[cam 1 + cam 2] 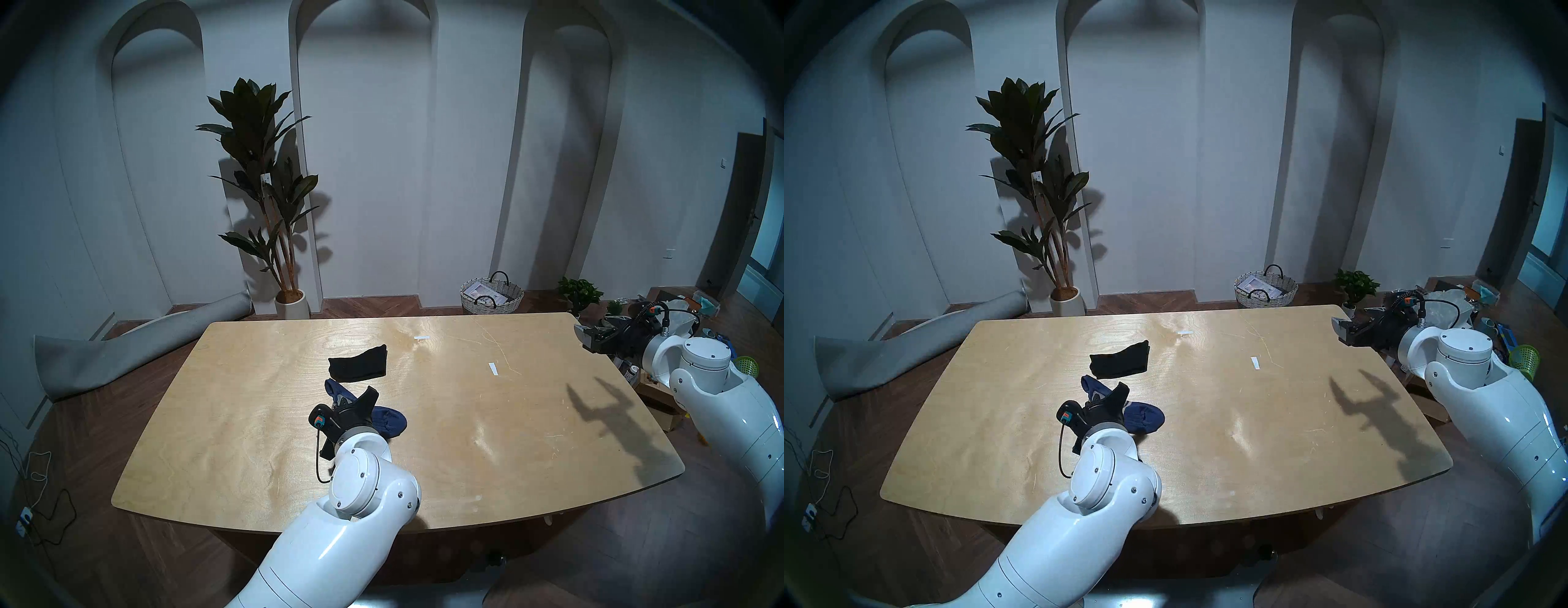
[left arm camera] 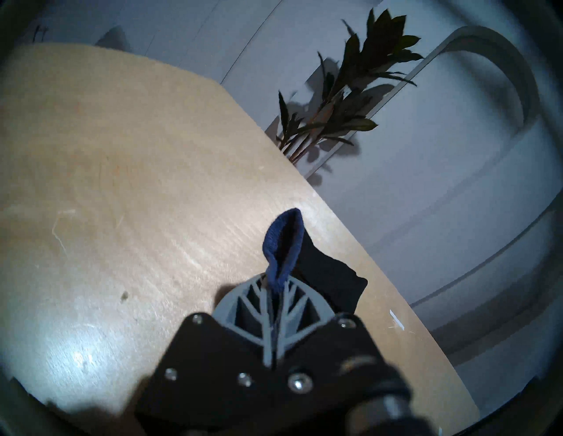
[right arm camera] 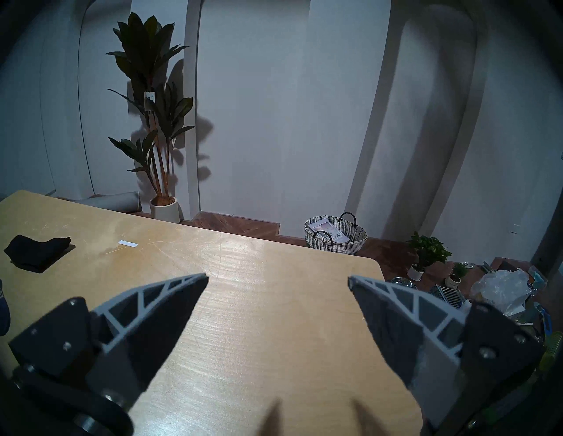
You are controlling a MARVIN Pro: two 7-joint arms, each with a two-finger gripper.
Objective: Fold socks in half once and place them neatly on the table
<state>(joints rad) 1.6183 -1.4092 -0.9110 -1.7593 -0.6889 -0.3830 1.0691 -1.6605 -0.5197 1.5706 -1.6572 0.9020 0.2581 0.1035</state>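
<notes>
Pinching the navy sock (image 1: 388,418) by its cuff, the left pincer (image 2: 272,300) sits near the desk (image 1: 445,424) centre; the sock's length runs left-to-right, toe rightward. Just behind lies the black sock (image 1: 358,363), folded. The right pincer (image 3: 278,281) hangs spread, holding nothing.

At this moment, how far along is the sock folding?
The black sock lies compact on the table, apparently folded. The left gripper is shut on one end of the navy sock, lifting it mid-fold. Left: lay it over and release. The right gripper idles, open.
</notes>
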